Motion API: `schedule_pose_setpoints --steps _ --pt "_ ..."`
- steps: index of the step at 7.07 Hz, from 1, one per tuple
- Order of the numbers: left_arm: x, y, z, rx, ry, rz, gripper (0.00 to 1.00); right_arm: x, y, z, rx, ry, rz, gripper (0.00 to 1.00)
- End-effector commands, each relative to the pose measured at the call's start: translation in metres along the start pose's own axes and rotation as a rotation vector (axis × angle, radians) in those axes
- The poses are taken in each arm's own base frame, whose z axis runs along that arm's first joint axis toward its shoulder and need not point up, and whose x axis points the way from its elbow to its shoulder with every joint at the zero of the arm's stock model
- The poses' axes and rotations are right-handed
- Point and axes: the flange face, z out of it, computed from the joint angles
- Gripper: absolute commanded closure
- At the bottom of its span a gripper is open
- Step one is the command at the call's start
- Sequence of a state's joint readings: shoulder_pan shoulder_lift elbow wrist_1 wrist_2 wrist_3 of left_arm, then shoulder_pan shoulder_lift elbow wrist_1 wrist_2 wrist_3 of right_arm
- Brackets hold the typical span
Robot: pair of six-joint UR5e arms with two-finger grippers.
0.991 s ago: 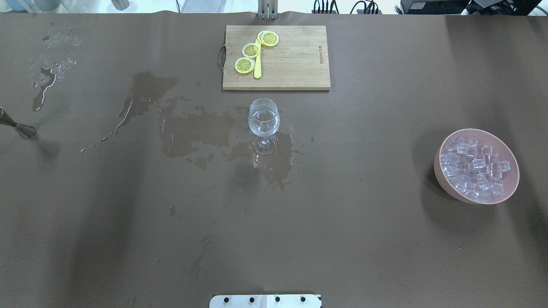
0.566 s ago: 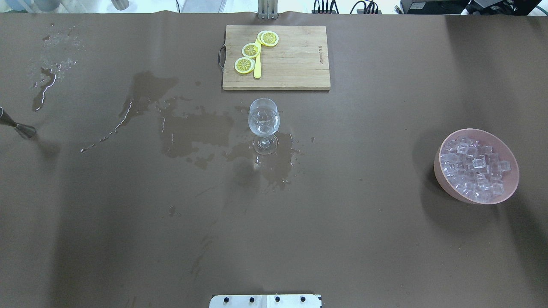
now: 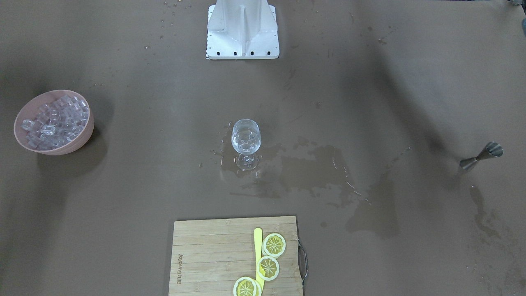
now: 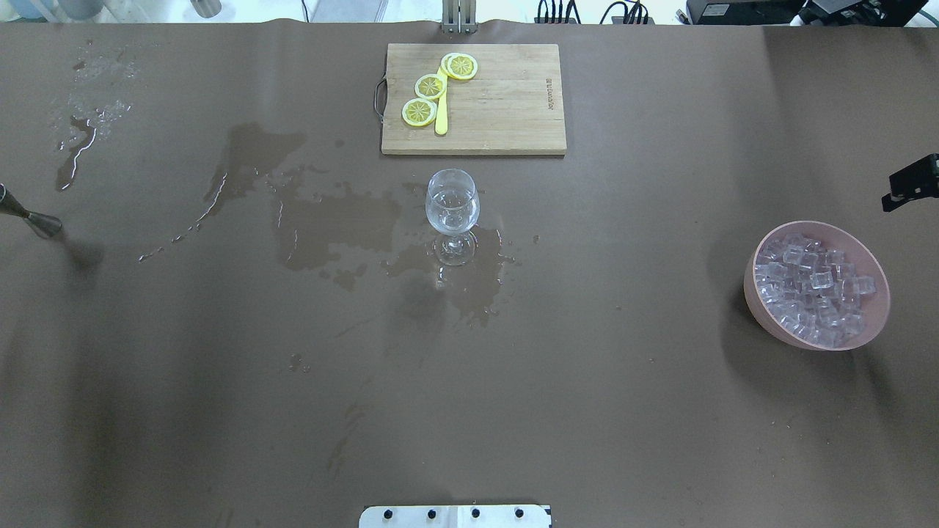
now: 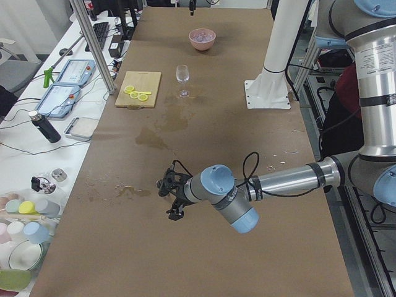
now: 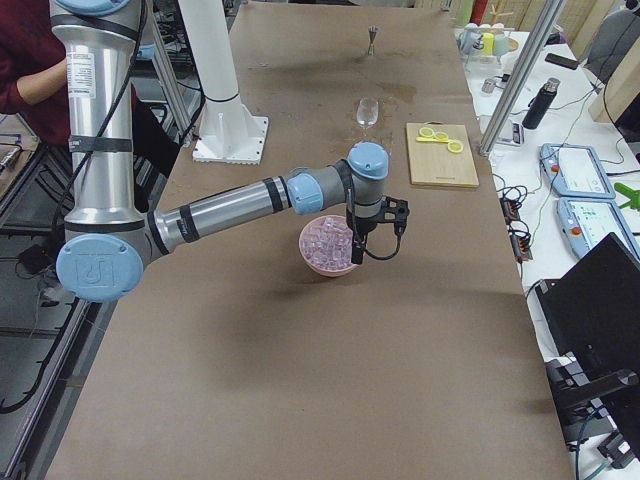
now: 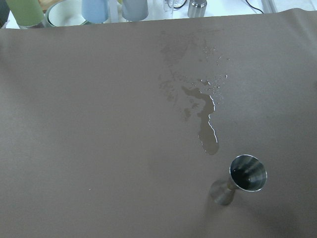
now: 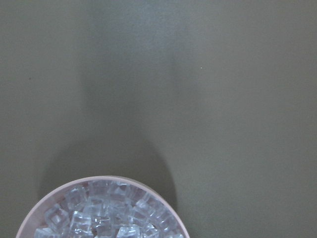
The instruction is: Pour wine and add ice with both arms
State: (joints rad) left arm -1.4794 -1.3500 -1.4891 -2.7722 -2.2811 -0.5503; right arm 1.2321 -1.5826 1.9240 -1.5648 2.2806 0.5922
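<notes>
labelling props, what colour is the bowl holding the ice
Pale pink bowl, clearest in the overhead view.

Robotics lab: paper-covered table point(image 4: 587, 367), aluminium frame post point(image 5: 94, 52), teach pendants point(image 5: 62, 99), cables point(image 6: 512, 225) on side bench point(image 5: 18, 158).

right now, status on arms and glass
left pincer near jigger, right pincer by bowl of ice; both jaws open. wine glass holds liquid. puddles around it.

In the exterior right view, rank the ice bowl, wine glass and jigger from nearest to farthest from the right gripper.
1. Ice bowl, right beside the right gripper.
2. Wine glass, mid-table.
3. Jigger, at the table's far end.
</notes>
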Motion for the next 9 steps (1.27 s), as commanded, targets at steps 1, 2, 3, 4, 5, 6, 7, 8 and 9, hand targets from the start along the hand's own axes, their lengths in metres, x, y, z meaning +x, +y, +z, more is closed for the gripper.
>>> schedule_pose_setpoints --steps 1,2,3,4,5,6,7,8,9 --pt "0.020 0.009 0.034 0.007 0.008 0.025 0.03 -0.040 0.004 0.016 -0.016 -0.005 0.011 0.03" --pt "0.031 0.015 0.049 0.022 0.003 0.043 0.03 -0.047 0.007 0.024 -0.016 0.016 0.005 0.07" --pt "0.044 0.019 0.064 0.027 0.007 0.052 0.03 -0.053 0.013 0.034 -0.030 0.029 0.001 0.13" --pt "0.052 0.021 0.074 0.037 0.011 0.064 0.03 -0.057 0.017 0.044 -0.028 0.060 0.023 0.13" --pt "0.044 0.030 0.078 0.040 0.012 0.063 0.03 -0.057 0.019 0.049 -0.034 0.070 0.022 0.13" --pt "0.035 0.042 0.083 0.072 0.005 0.062 0.03 -0.058 0.021 0.056 -0.048 0.074 0.019 0.13" --pt "0.036 0.049 0.093 0.090 0.000 0.055 0.03 -0.060 0.022 0.057 -0.053 0.071 0.017 0.13" --pt "0.042 0.053 0.099 0.089 0.007 0.043 0.03 -0.060 0.023 0.065 -0.067 0.077 0.025 0.13" --pt "0.044 0.057 0.102 0.081 0.011 0.041 0.03 -0.058 0.024 0.071 -0.078 0.085 0.038 0.13"
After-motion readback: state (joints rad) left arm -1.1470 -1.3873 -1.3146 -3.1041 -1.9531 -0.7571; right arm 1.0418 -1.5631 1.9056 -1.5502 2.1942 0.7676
